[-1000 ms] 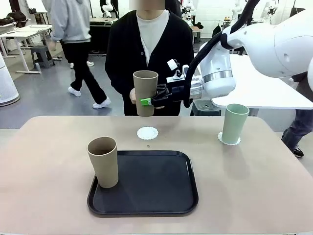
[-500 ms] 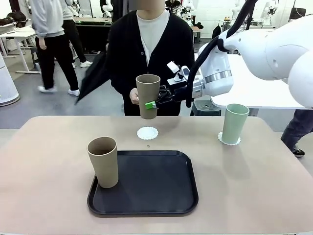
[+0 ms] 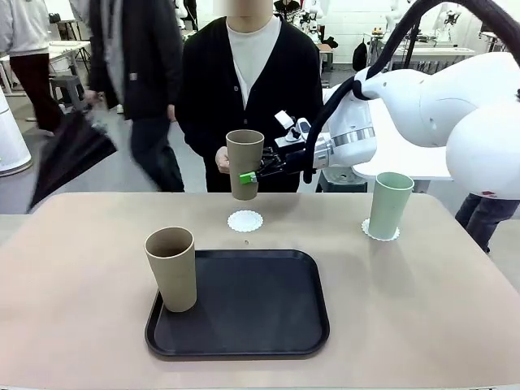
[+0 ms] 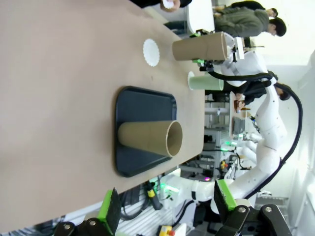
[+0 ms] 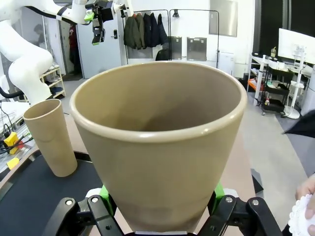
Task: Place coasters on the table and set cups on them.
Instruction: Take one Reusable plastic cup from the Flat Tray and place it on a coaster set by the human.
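1. Front view: finds right gripper (image 3: pixel 250 176) pinching a tan cup (image 3: pixel 244 162) low on its side, jaws pressed against the wall, cup upright and clear of the table (image 3: pixel 73 268).
2. Places that cup over the far middle of the table, above a bare coaster (image 3: pixel 244 220), cup and coaster apart.
3. Notes a person's hand (image 3: pixel 220 159) just behind the held cup.
4. Locates mint green cup (image 3: pixel 389 205) upright on a second coaster (image 3: pixel 364 232) toward the far right of the table.
5. Locates second tan cup (image 3: pixel 171 268) upright at the middle of the left side of a black tray (image 3: pixel 268 317), with the tray just in front of the bare coaster.
6. Right wrist view: shows green pads on either side of the held cup's lower wall, and a third coaster (image 5: pixel 297 220), white with a scalloped edge, in the person's hand at the lower right corner.
7. Left wrist view: shows left gripper (image 4: pixel 166 199) with jaws spread, nothing between them, away from the table.
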`<state>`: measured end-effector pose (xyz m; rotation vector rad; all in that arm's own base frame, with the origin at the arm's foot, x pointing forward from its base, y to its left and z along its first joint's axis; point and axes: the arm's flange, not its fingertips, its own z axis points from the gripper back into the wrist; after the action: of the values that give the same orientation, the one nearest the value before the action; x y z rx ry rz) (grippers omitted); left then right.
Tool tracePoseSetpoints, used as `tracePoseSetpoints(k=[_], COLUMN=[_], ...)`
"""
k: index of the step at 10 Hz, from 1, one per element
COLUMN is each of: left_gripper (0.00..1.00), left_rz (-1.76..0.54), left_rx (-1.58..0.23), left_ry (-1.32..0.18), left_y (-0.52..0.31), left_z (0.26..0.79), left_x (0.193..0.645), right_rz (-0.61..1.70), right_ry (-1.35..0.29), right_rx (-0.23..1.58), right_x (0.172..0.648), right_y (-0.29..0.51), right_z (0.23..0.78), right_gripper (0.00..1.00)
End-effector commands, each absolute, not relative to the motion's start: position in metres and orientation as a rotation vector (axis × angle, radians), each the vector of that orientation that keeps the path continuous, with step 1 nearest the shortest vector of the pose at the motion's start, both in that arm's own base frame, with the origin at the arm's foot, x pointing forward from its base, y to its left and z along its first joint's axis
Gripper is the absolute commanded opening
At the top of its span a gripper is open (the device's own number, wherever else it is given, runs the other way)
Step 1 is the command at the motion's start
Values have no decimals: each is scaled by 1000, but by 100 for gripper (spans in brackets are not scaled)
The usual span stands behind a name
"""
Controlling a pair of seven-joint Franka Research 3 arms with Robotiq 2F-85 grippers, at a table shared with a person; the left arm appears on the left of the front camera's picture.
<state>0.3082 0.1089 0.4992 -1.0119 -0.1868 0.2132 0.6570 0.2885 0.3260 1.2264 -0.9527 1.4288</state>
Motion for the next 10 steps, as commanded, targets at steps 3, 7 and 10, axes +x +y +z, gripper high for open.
tracePoseSetpoints(k=[3,7,10], left_gripper=[100,100,100], left_rz=[208,208,208], left_rx=[-1024,-1024,-1024], left_ry=[-195,-195,-195], left_y=[109,109,109], left_z=[500,500,500], left_x=[308,308,308], right_rz=[1442,1434,1435], right_ry=[-879,-860,-887], right_rx=[1228,1234,1230], right_x=[681,683,672], right_y=[294,297,295], right_z=[312,301,294], right_gripper=[83,83,83])
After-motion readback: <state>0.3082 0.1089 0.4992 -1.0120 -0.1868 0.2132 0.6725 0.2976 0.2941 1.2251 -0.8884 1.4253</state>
